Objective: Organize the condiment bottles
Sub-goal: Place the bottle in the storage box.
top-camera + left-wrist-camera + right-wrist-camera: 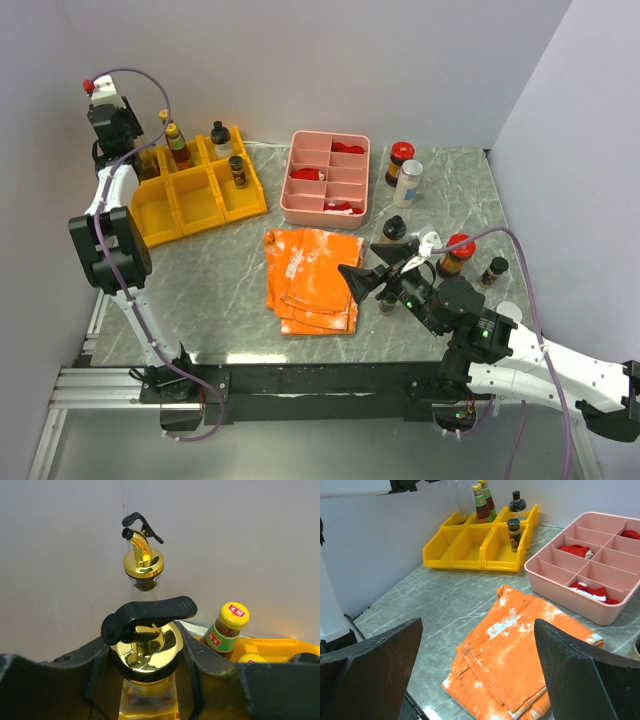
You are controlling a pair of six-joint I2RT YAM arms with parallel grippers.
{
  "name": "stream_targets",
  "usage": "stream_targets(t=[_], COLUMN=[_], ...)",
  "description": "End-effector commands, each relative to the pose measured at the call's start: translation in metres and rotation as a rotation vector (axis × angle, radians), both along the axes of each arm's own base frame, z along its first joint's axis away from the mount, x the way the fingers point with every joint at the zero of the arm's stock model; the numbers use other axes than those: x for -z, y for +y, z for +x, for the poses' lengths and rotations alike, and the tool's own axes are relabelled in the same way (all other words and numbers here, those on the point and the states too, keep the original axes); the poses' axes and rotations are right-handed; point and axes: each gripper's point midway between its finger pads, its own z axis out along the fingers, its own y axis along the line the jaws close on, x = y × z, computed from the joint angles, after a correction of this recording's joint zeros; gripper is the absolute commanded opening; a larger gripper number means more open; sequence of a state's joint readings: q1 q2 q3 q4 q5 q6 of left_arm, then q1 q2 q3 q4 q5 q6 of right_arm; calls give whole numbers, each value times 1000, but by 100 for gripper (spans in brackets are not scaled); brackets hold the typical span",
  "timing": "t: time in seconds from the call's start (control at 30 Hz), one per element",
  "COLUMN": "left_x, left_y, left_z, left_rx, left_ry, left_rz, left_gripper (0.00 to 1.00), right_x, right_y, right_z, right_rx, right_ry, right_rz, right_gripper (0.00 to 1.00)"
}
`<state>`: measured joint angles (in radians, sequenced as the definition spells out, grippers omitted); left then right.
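My left gripper point(145, 685) is shut on the neck of a clear oil bottle point(146, 652) with a gold pourer and black lever, held over the back left yellow bin point(150, 165). A second bottle with the same pourer stands behind. In the bins stand a yellow-capped sauce bottle point(178, 146), a black-capped bottle point(221, 140) and a small dark jar point(237, 171). Over the table's right half, my right gripper point(372, 265) hangs open and empty by the orange cloth's right edge. Loose bottles surround it: two red-capped jars point(400, 160) point(455, 254), a white bottle point(408, 183) and black-capped ones point(394, 228) point(494, 270).
A pink divided tray point(300, 190) with red pieces sits at the back centre. The folded orange cloth point(310, 278) lies mid-table, also under my right gripper point(480, 670). The yellow bins point(470, 550) stand against the left wall, and walls close in the back and both sides.
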<state>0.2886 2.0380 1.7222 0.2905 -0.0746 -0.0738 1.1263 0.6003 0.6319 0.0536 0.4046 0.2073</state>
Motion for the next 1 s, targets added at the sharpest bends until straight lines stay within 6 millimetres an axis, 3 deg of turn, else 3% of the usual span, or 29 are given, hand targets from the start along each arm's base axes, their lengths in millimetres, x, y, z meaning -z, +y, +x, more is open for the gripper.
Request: stream_targets(t=[0.0,0.27,0.5,0.6,0.83,0.97], left_x=[-62,-38,-27,-24,-38,-62], left_y=[-1,4,6,5,0,-8], left_z=[1,6,6,6,-2,-17], left_rx=[23,25,28,31,37,49], left_ry=[-196,-142,-119,-111,-125,-156], left_rz=[34,21,11,10,-15,-40], left_gripper=[6,31,40,52,78,88], right_x=[-11,-9,-9,-10,-11,-12], right_y=[-2,-2,-1,-2,0,2], right_z=[4,5,4,4,2,1], right_rx=[26,33,26,28,11,0], right_ry=[-27,-24,-23,-24,-21,-20], right_rz=[32,24,21,23,18,20], right_gripper=[100,100,100,100,100,100])
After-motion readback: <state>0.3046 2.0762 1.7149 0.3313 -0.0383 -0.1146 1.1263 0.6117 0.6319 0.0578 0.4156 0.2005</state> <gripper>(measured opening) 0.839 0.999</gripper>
